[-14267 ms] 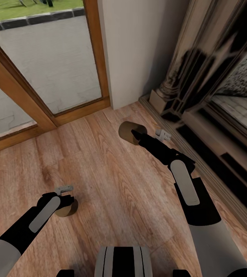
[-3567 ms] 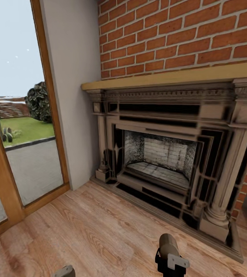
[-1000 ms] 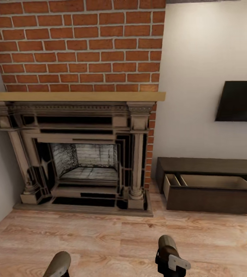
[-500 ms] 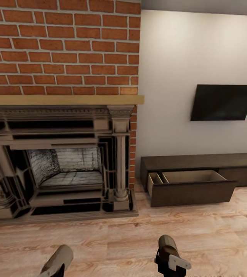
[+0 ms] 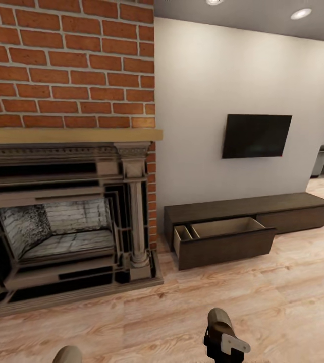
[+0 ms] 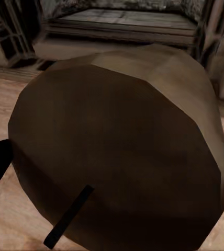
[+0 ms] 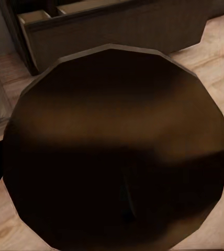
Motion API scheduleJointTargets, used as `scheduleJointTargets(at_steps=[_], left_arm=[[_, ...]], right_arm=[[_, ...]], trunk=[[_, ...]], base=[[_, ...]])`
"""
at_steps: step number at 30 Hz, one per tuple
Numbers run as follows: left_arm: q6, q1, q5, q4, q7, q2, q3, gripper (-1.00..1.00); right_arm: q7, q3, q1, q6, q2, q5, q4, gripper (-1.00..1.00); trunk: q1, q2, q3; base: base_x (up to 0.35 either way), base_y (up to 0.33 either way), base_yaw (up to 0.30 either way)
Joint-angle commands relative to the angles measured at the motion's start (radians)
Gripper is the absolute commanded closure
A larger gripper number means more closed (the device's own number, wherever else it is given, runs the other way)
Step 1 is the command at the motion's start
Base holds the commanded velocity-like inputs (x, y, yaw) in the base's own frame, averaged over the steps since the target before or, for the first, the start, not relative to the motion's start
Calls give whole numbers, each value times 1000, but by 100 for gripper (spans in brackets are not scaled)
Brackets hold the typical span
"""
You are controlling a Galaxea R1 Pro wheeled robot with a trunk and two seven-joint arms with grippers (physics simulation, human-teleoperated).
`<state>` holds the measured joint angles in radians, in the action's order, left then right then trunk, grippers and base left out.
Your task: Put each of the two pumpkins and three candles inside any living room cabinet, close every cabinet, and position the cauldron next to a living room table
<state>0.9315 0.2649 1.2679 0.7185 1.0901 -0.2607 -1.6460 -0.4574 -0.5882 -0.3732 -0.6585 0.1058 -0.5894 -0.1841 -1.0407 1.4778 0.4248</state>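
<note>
Being carried toward the long low dark-brown wood cabinet [image 5: 248,222], whose pull-out drawer [image 5: 225,239] is sitting open for loading: a stubby beige-tan candle [image 7: 117,151] clenched in the right gripper [image 5: 222,335], another candle [image 6: 122,151] gripped by the left.

Red brick wall [image 5: 66,60] at left, above a tan wood mantel [image 5: 66,135] and a carved stone fireplace [image 5: 61,222] with a pale brick firebox. White wall [image 5: 243,65] to its right, carrying a black TV [image 5: 257,136]. Below, against that wall, a long low dark-brown unit [image 5: 248,209] with 1 drawer [image 5: 222,239] pulled out, tan and divided inside. Light wood plank floor [image 5: 293,297] throughout. 2 recessed ceiling lights [image 5: 301,13] lit above. Kitchen area opening at far right, with dark cabinets and a counter.
</note>
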Motion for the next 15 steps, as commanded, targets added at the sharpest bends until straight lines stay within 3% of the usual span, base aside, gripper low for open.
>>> scheduleJointTargets(at_steps=[1,3,5,7,8,9,12,15], left_arm=[[-30,2,-4,-46,10,23,-4,100],[-81,2,3,-113,9,58,0,100],[-127,2,83,-154,-74,78,24,100],[-194,2,181,-185,-219,81,59,100],[-264,2,236,-225,-327,84,84,100],[-292,2,251,-240,-365,86,92,100],[-439,2,308,-325,-566,104,150,100],[-496,2,325,-375,-663,120,216,100]], right_arm=[[-7,-11,-1,-1,0,-1,0,100],[-7,-11,-1,-1,0,-1,0,100],[-7,-12,-1,-2,0,-1,0,100],[-7,-13,-1,-2,0,1,0,100],[-7,-13,-1,-2,0,2,0,100],[-7,-13,-1,-3,0,2,0,100],[-7,-13,-1,-3,0,3,0,100],[-7,-13,-1,-3,0,3,0,100]], trunk=[[4,-7,-2],[12,-21,-8],[19,-35,-15],[27,-49,-21],[31,-56,-24],[35,-63,-27],[46,-84,-37],[50,-91,-40]], base=[[0,0,-293],[0,0,-293],[0,0,-293],[0,0,-293],[0,0,-293],[0,0,-292],[0,0,-292],[0,0,-292]])
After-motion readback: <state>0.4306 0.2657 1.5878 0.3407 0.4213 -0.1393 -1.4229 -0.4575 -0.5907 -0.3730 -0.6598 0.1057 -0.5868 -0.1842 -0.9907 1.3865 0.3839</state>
